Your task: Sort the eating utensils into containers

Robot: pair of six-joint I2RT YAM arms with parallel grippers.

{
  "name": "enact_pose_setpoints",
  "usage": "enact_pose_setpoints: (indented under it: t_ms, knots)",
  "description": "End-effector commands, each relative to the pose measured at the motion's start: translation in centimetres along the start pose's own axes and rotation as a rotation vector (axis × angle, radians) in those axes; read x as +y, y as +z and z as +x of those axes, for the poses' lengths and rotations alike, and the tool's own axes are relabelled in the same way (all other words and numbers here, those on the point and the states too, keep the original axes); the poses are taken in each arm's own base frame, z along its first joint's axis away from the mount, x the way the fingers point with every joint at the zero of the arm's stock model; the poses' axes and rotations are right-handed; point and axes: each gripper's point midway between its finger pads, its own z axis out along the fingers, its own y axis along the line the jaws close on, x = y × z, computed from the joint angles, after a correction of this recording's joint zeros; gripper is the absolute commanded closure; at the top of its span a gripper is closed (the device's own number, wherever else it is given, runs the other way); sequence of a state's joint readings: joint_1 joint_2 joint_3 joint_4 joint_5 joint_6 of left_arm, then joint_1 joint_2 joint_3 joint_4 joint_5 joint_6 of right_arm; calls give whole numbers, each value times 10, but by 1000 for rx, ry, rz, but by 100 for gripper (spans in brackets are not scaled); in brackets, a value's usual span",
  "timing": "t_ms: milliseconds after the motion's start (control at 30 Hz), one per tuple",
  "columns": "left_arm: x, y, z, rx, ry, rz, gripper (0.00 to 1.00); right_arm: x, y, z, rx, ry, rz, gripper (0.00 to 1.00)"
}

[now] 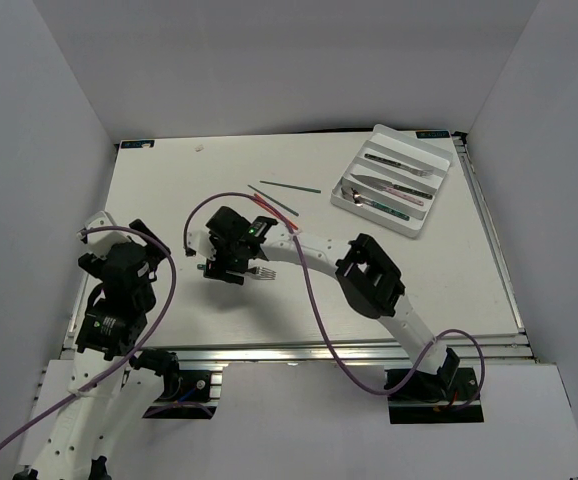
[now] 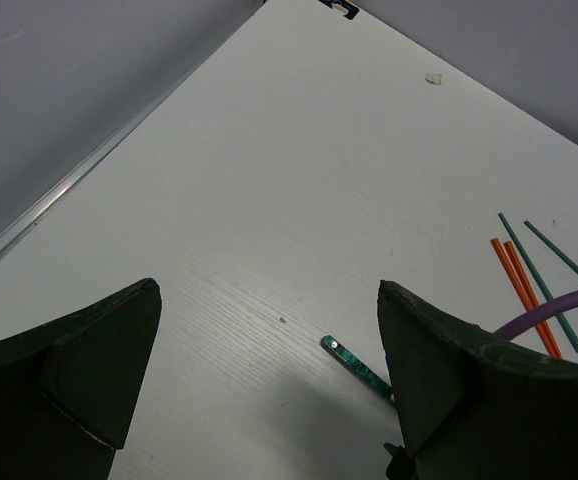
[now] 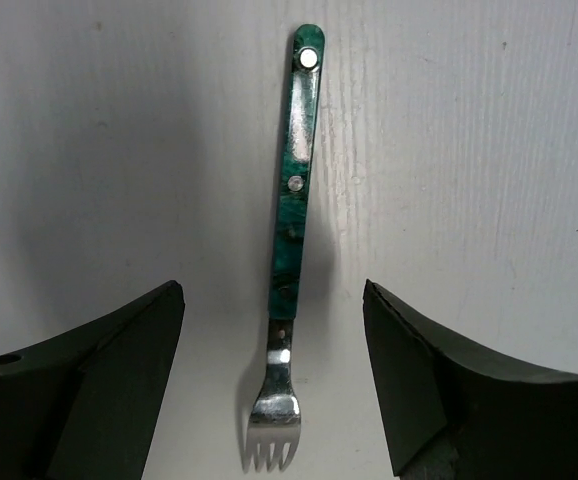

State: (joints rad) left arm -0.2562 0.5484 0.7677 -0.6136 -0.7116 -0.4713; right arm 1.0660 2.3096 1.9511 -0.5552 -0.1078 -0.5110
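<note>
The right gripper [image 3: 272, 340] straddles the green-handled fork [image 3: 294, 200] lying on the table [image 3: 489, 150], jaws spread wide, gripping nothing.

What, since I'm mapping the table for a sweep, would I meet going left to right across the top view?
In order: left gripper → right gripper → loose chopsticks → white cutlery tray. The fork is left out: it lies partly under the right gripper, so its place overlaps.

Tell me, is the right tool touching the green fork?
Apart. The right wrist view shows the green fork lying between the open fingers of the right tool, with bare table on both sides.
</note>
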Motion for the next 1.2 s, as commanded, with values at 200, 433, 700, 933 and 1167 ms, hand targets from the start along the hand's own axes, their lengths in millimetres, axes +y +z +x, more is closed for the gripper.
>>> enact_pose_setpoints:
  t_ms: [200,433,700,933,1167]
  knots:
    - [-5,-2,-7,-7,-10,28,2,-14,25,6,-7,-12,-56,28]
    - [-7,-1,-5,-3,-6,34,2,-3,34,48,41,46,-189,71]
    - [-9,-1,-4,3,-1,47,2,-35,-17,43,1,-48,-58,100]
    - [-13,-4,-6,-4,-13,79,2,-201,-171,72,-149,-43,467,100]
    - [-22,-1,1,27,4,112,2,-343,-282,228,64,2,879,100]
